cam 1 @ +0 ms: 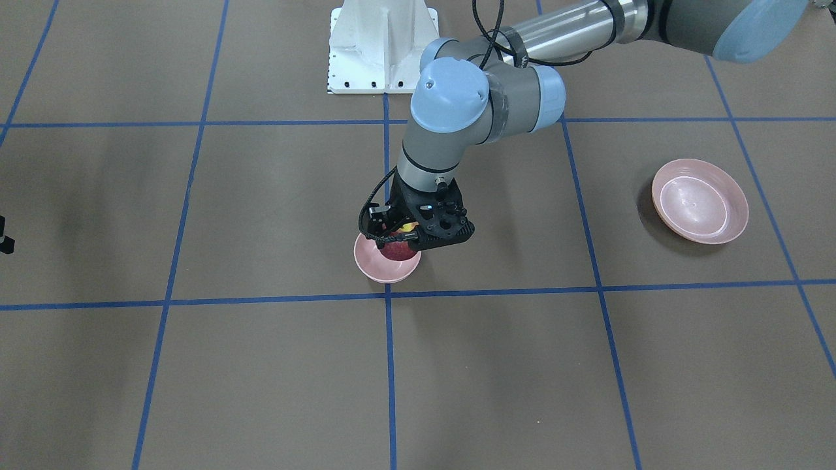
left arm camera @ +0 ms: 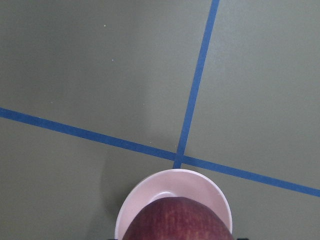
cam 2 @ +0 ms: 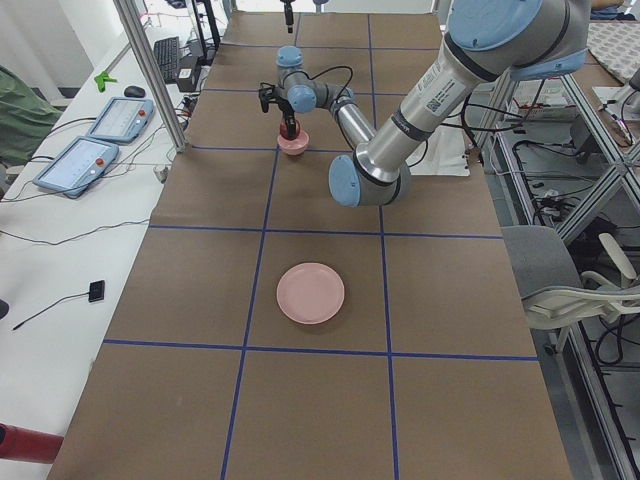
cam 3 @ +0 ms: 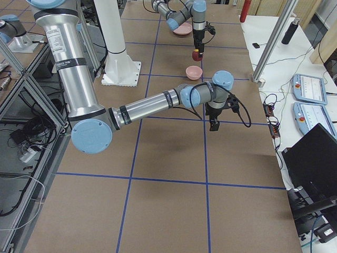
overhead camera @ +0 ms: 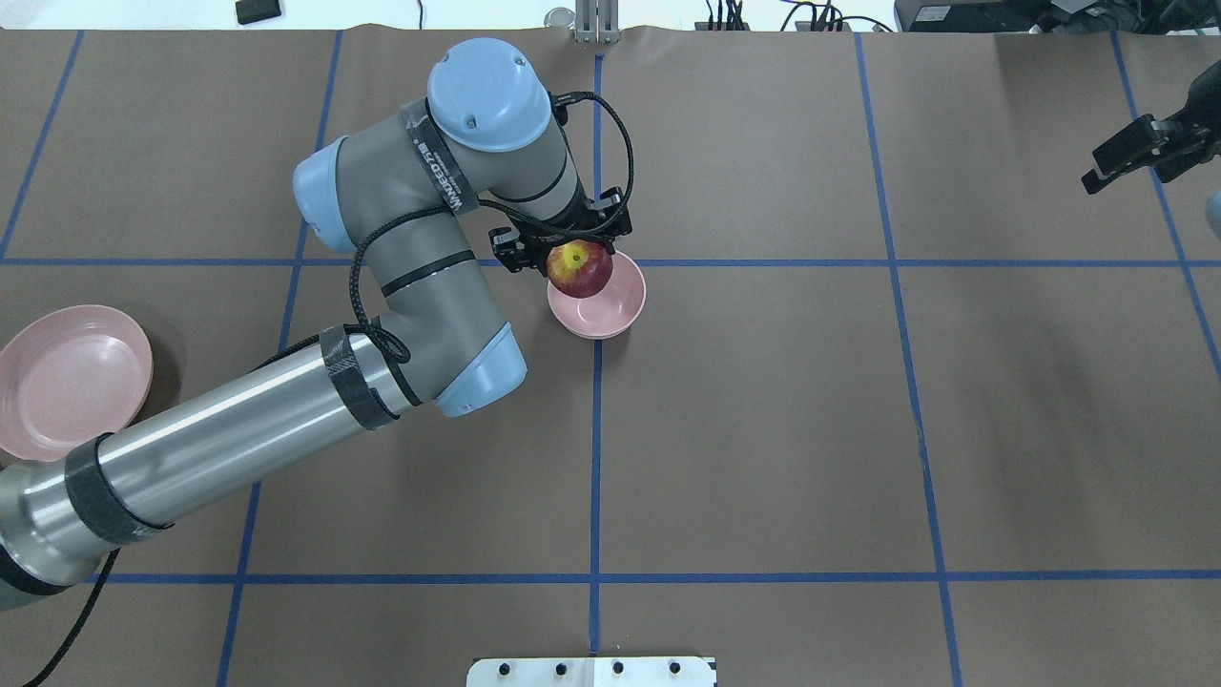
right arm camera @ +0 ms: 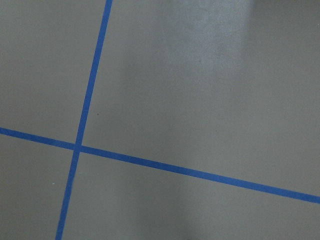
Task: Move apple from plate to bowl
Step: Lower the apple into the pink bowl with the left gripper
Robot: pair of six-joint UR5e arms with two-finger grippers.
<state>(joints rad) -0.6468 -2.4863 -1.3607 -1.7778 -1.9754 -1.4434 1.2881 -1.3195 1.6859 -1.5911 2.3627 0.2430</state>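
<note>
While held above the bowl (overhead camera: 610, 310) and clear of its rim, apple (overhead camera: 579, 268) clamped between the fingers of the left gripper (overhead camera: 570, 250). Bowl beside a crossing of blue tape lines (overhead camera: 763, 262), well in from every edge of the table (overhead camera: 763, 429), with open brown surface all round. Plate (overhead camera: 67, 382) well apart, toward the robot's left. Left arm (overhead camera: 420, 286) bent close over the bowl's left side. Right gripper (overhead camera: 1140, 153) far off to the right, above the table; cannot tell whether parted or closed.

Brown table (overhead camera: 763, 429), blue tape grid (overhead camera: 595, 458); bowl (overhead camera: 610, 313) by ctr crossing, plate (overhead camera: 72, 391) well apart, robot's left.
</note>
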